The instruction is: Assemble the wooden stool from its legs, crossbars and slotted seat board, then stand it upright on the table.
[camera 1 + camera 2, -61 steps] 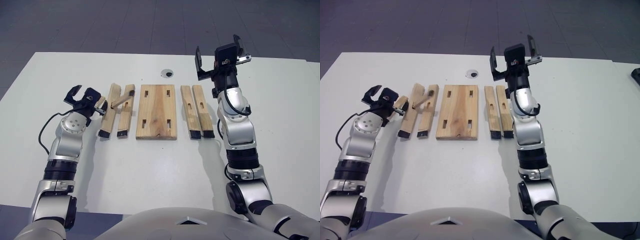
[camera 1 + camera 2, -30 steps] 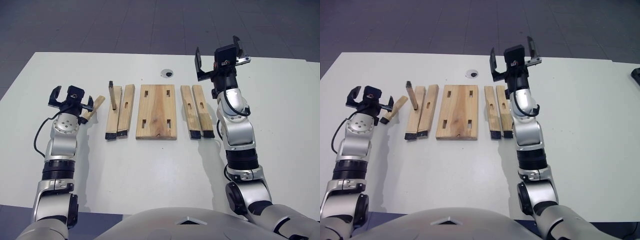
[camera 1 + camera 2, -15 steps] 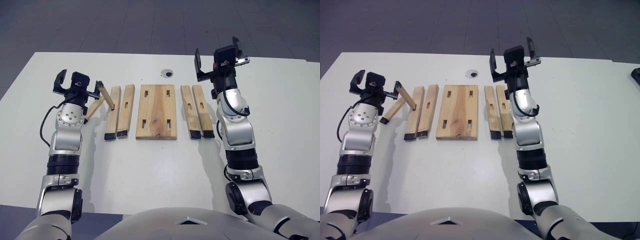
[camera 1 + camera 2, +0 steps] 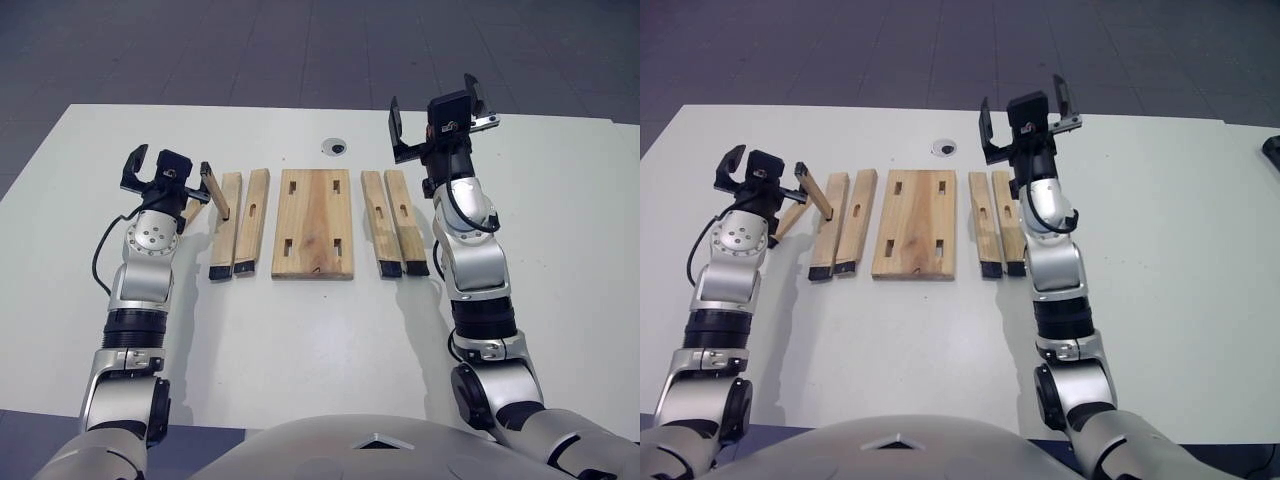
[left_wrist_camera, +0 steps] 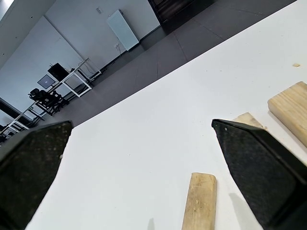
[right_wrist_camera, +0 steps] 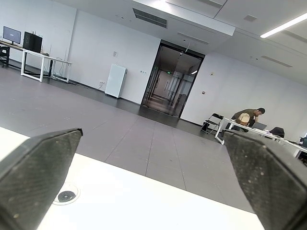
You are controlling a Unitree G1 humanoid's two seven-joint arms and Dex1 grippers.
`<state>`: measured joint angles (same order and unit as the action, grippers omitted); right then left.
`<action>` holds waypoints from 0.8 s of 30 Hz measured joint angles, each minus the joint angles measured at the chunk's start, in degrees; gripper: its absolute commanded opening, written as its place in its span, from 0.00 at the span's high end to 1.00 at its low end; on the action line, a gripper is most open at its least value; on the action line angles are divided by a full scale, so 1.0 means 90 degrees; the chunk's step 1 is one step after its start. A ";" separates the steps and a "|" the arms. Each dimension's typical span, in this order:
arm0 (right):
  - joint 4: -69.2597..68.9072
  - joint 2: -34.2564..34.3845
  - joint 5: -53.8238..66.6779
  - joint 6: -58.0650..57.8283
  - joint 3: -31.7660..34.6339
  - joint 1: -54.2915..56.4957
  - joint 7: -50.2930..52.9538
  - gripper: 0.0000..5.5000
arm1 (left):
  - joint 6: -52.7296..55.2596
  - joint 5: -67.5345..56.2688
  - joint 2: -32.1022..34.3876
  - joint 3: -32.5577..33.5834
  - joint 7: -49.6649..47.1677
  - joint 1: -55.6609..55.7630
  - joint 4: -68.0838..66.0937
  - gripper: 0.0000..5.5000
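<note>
The slotted seat board (image 4: 314,222) lies flat in the middle of the white worktop (image 4: 560,230), slots facing up. The left legs (image 4: 224,225) and the right legs (image 4: 374,222) lie in parallel pairs on either side, apparently staged for fitting.

At centre left of the head views, a crossbar (image 4: 216,195) leans out of the outermost left leg, seemingly seated in its slot. A loose crossbar (image 4: 790,220) lies on the worktop just beside that leg.

The left tool (image 4: 165,170) sits low next to both crossbars, fingers spread wide and holding nothing. It points level above the loose piece, whose end shows between the fingers in the left wrist view.

The right tool (image 4: 437,105) stands raised at upper right, beyond the right legs, fingers apart and empty, clear of the parts. Assembly looks barely begun.
</note>
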<state>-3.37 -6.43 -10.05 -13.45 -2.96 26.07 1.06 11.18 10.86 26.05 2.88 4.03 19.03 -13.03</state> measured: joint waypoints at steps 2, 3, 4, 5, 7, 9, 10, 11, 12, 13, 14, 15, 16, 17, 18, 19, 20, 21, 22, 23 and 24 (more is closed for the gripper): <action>0.0000 0.0000 0.0000 0.0000 -0.0001 0.0000 -0.0004 0.02 | -0.0002 0.0028 0.0006 0.0028 -0.0025 0.0002 -0.0060 0.02; 0.0000 0.0000 0.0000 0.0000 -0.0002 0.0000 -0.0010 0.02 | -0.0004 0.0031 0.0008 0.0043 -0.0034 0.0007 -0.0088 0.02; 0.0000 0.0000 0.0000 0.0000 -0.0003 0.0000 -0.0015 0.02 | -0.0008 0.0033 0.0014 0.0054 -0.0042 0.0012 -0.0116 0.02; 0.0000 0.0000 0.0000 0.0000 -0.0003 0.0000 -0.0016 0.02 | -0.0013 0.0035 0.0017 0.0067 -0.0048 0.0024 -0.0153 0.02; 0.0000 0.0001 0.0000 0.0000 -0.0004 0.0000 -0.0017 0.02 | -0.0014 0.0038 0.0020 0.0095 -0.0084 0.0048 -0.0199 0.02; 0.0000 0.0004 0.0000 0.0000 -0.0004 0.0000 -0.0016 0.02 | -0.0014 0.0041 0.0024 0.0124 -0.0120 0.0080 -0.0204 0.02; 0.0000 0.0006 0.0000 0.0000 -0.0004 0.0000 -0.0016 0.02 | -0.0014 0.0048 0.0037 0.0146 -0.0154 0.0121 -0.0221 0.02; 0.0000 0.0011 0.0000 0.0000 -0.0005 0.0000 -0.0014 0.02 | -0.0013 0.0062 0.0052 0.0162 -0.0203 0.0155 -0.0249 0.02; 0.0000 0.0016 -0.0001 0.0000 -0.0006 0.0000 -0.0014 0.02 | -0.0012 0.0079 0.0069 0.0195 -0.0242 0.0181 -0.0275 0.02; 0.0000 0.0019 -0.0001 0.0000 -0.0008 0.0000 -0.0013 0.02 | -0.0006 0.0078 0.0078 0.0241 -0.0261 0.0190 -0.0279 0.02; 0.0000 0.0026 -0.0001 0.0000 -0.0009 0.0000 -0.0012 0.02 | 0.0006 0.0076 0.0092 0.0285 -0.0287 0.0197 -0.0279 0.02; 0.0000 0.0033 -0.0001 0.0001 -0.0011 0.0000 -0.0011 0.02 | 0.0031 0.0066 0.0097 0.0334 -0.0328 0.0212 -0.0279 0.02; 0.0000 0.0049 -0.0001 0.0001 -0.0011 0.0000 -0.0010 0.02 | 0.0059 0.0032 0.0096 0.0417 -0.0383 0.0242 -0.0277 0.02; 0.0000 0.0066 0.0006 0.0000 -0.0010 0.0000 -0.0010 0.02 | 0.0123 0.0033 0.0094 0.0474 -0.0450 0.0277 -0.0267 0.02; 0.0000 0.0085 0.0023 0.0000 -0.0010 0.0000 -0.0012 0.02 | 0.0246 0.0033 0.0082 0.0563 -0.0573 0.0321 -0.0221 0.02; 0.0000 0.0103 0.0035 -0.0001 -0.0007 0.0000 -0.0015 0.02 | 0.0364 0.0007 0.0058 0.0712 -0.0708 0.0381 -0.0111 0.02; 0.0000 0.0117 0.0041 -0.0002 -0.0002 0.0000 -0.0016 0.02 | 0.0441 -0.0115 0.0000 0.0886 -0.0824 0.0449 0.0092 0.02; -0.0002 0.0123 0.0042 -0.0002 -0.0002 0.0000 -0.0019 0.02 | 0.0493 -0.0216 -0.0036 0.1003 -0.0881 0.0565 0.0259 0.02; -0.0002 0.0130 0.0043 -0.0003 -0.0002 0.0000 -0.0020 0.02 | 0.0531 -0.0290 -0.0069 0.1105 -0.0950 0.0719 0.0407 0.02; -0.0002 0.0128 0.0042 -0.0004 -0.0002 0.0000 -0.0020 0.02 | 0.0564 -0.0476 -0.0121 0.1227 -0.0988 0.0906 0.0541 0.02; -0.0002 0.0129 0.0040 -0.0004 -0.0004 0.0000 -0.0022 0.02 | 0.0569 -0.0741 -0.0238 0.1402 -0.0999 0.1167 0.0675 0.02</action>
<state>-3.38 -5.27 -9.68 -13.48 -2.99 26.07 0.86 16.30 4.19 23.91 15.50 -4.96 29.53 -6.96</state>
